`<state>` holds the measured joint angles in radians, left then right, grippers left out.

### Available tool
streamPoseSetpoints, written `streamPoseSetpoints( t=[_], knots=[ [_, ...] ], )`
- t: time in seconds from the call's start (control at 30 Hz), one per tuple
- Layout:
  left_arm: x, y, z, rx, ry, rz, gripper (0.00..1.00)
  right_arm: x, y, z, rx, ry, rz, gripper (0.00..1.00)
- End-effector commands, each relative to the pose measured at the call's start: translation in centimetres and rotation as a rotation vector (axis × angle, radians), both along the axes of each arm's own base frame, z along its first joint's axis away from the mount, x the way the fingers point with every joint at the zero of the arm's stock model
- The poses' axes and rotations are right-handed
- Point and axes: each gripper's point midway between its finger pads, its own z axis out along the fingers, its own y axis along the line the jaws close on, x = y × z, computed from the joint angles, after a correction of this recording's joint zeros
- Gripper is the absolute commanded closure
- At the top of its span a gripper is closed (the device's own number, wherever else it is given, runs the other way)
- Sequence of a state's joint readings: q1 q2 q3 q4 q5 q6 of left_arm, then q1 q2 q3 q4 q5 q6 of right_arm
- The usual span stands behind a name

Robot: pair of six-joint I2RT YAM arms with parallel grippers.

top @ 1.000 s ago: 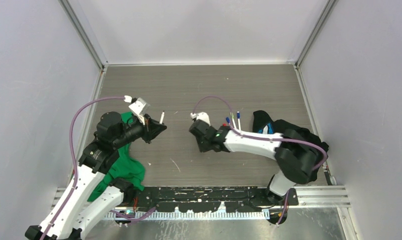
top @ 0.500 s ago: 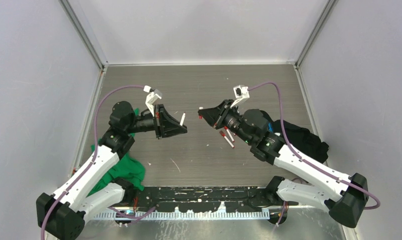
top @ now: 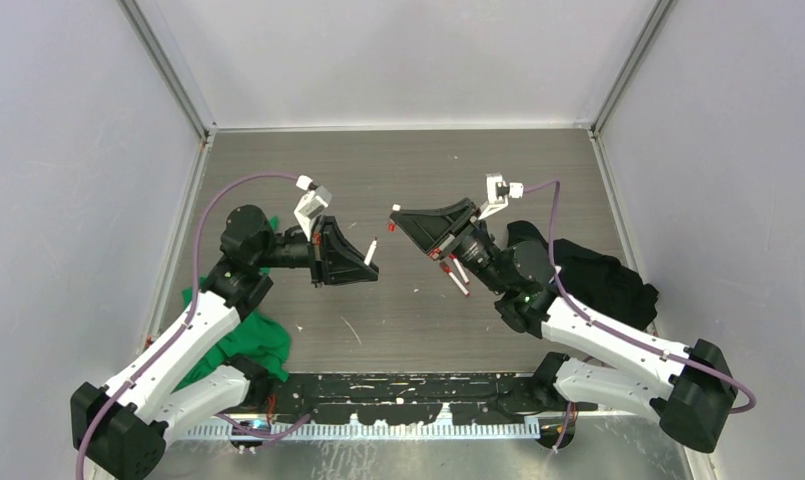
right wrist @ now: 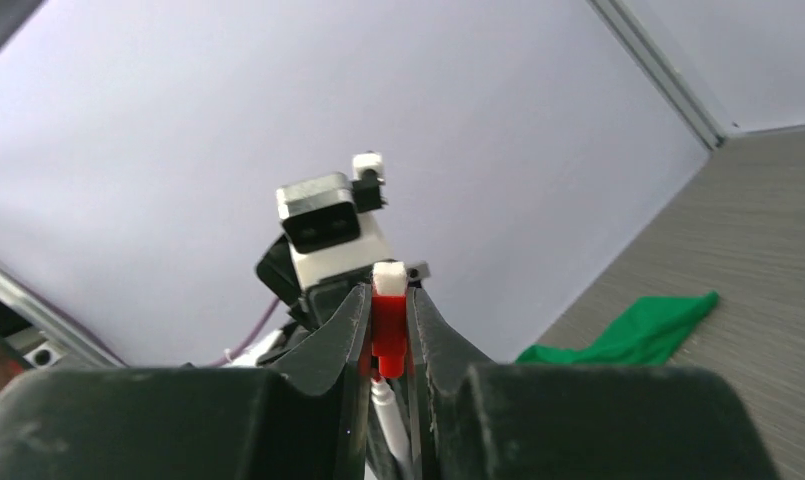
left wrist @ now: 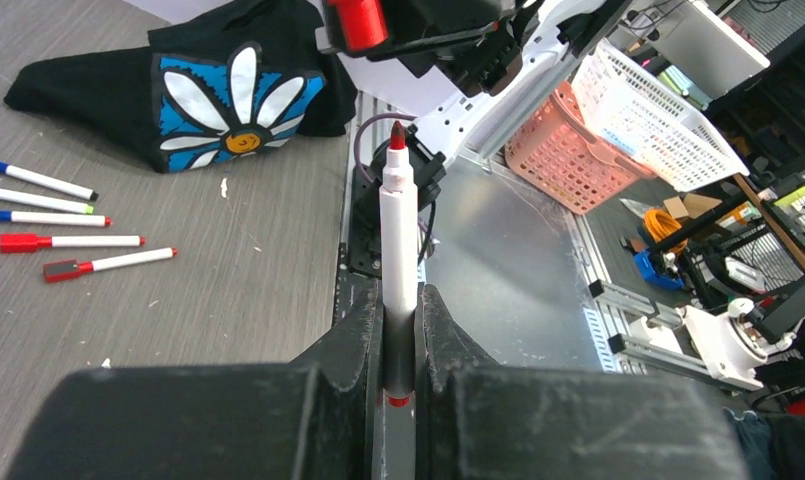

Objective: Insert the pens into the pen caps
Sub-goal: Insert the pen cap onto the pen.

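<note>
Table (top: 378, 170), grey wood-grain board: unchanged.
Black cloth with blue-and-white daisy print (left wrist: 228, 90) on the right side of the board, crumpled green cloth (top: 248, 335) on the left: neither has shifted.
Right gripper (top: 396, 218): a second ago low over the loose pens by the black cloth, now raised and turned toward mid-table. Jaws pinched on a short red plastic cap (right wrist: 388, 330).
Left gripper (left wrist: 400, 300): has advanced toward mid-table to face the right one. Jaws clamped on the lower barrel of a slim white marker pen with red tip (left wrist: 398, 220), tip pointing outward.
Five capped pens (left wrist: 48, 215), caps red, blue and green: lying side by side on the board near the black cloth.
Gap between tip and cap: narrowed over the last half second, not closed. From the left wrist view the cap sits a little left of the tip's line.
Judgement: pick-up finished, alignment in hand. A small sideways correction seems needed before the push.
</note>
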<state>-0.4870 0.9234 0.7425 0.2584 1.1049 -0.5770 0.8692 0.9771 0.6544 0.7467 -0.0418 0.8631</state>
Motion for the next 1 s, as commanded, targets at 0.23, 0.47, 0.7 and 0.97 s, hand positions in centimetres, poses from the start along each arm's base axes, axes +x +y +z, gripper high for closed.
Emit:
streamPoseSetpoints(
  t=[0.23,0.47,0.7,0.97],
  knots=[
    [-0.9,0.1,0.9,-0.003,-0.079,-0.024,1.00,-3.0,1.0,4.2,0.104,-0.133,0.083,0.99],
    [-1.2,0.1,0.9,-0.003,-0.093,-0.025,1.00,-2.7,1.3,3.5,0.074,-0.129,0.061,0.99],
    [-1.4,0.2,1.0,-0.004,-0.100,-0.029,1.00,-2.3,1.4,2.9,0.044,-0.127,0.035,0.99],
    [-1.4,0.1,1.0,-0.003,-0.101,-0.029,1.00,-2.4,1.6,2.7,0.032,-0.131,0.042,0.99]
  ],
)
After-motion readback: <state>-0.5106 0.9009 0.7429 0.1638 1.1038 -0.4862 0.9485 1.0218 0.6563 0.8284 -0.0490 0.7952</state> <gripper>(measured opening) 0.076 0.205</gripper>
